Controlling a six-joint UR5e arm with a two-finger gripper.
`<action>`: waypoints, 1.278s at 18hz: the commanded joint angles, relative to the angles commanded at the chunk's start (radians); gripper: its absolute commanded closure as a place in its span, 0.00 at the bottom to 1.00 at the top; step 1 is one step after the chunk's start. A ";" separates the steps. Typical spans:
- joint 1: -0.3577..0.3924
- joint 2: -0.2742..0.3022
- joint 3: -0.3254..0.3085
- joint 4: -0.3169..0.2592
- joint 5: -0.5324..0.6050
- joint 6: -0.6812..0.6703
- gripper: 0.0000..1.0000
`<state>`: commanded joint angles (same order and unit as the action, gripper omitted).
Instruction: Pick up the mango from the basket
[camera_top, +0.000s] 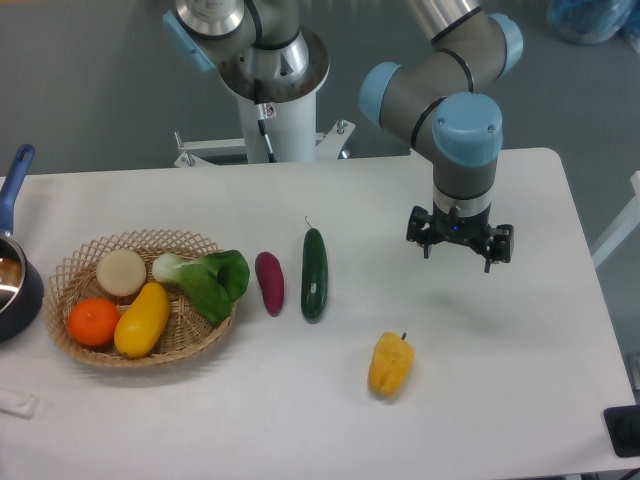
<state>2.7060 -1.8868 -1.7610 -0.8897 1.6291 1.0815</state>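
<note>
The mango (142, 319), a smooth yellow oval with an orange blush, lies in the front of the woven wicker basket (196, 243) at the table's left. It rests between an orange (93, 322) and a bok choy (206, 281). My gripper (459, 246) hangs over the right half of the table, far from the basket, pointing down. Nothing shows between its fingers, and they stand wide apart.
A pale round item (121, 271) sits in the basket's back. A purple sweet potato (269, 282) and a cucumber (314, 273) lie right of the basket. A yellow bell pepper (390, 364) rests near the front. A dark pot with a blue handle (14, 270) stands at the left edge.
</note>
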 joint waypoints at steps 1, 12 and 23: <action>0.000 0.000 0.000 0.002 -0.002 0.000 0.00; -0.003 0.026 -0.023 0.015 -0.040 -0.014 0.00; -0.021 0.058 -0.014 0.032 -0.077 -0.153 0.00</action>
<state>2.6845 -1.8285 -1.7748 -0.8575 1.5526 0.9281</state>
